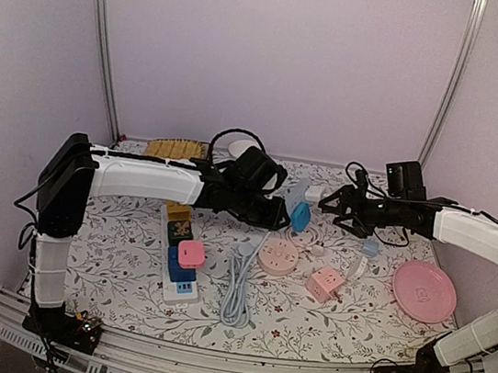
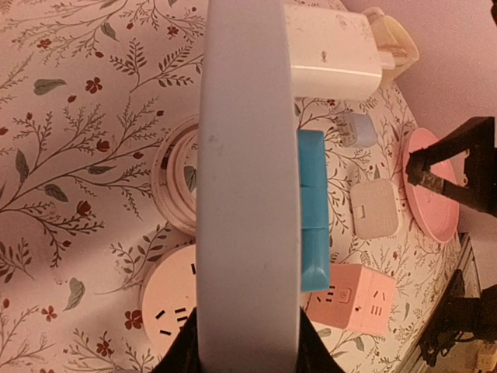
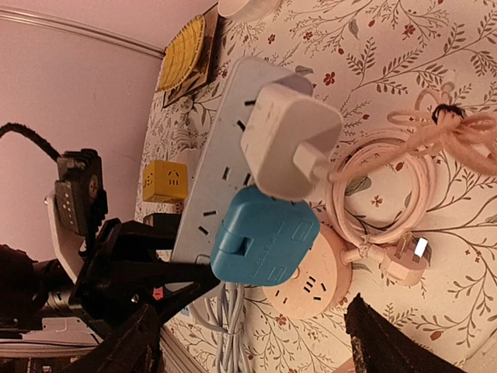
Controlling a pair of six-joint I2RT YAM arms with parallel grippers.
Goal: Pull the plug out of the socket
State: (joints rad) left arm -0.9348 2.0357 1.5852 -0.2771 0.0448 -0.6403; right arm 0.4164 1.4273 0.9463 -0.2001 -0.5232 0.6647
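Two arms meet over the middle of the worktop (image 1: 121, 303): the left arm (image 1: 139, 178) is stretched in from one side, the right arm (image 1: 474, 232) from the other. A long pale strip (image 3: 221, 155) appears to be held up off the worktop and tilted. It is clamped at its lower end by the left claw (image 1: 275, 214), which is shut tight on it. Two plugs are seated side by side in the strip's face. A white plug (image 3: 291, 140) sits with a pink cord (image 3: 388, 163) led out of it, and a blue plug (image 3: 264, 241) sits nearer the left claw. The right claw (image 1: 331, 207) is spread wide with nothing in it. It is pointed at the plugs from just short of them.

The step in hand is judged to be the approach to a plug; which of the two is meant cannot be told. The open jaws should be centred on one plug's body alone, so that neither the neighbour nor the strip's edge is caught. The body should be gripped, not the cord. The pull is best made straight out from the strip's face, without twisting, while the strip is braced firmly by the left claw.
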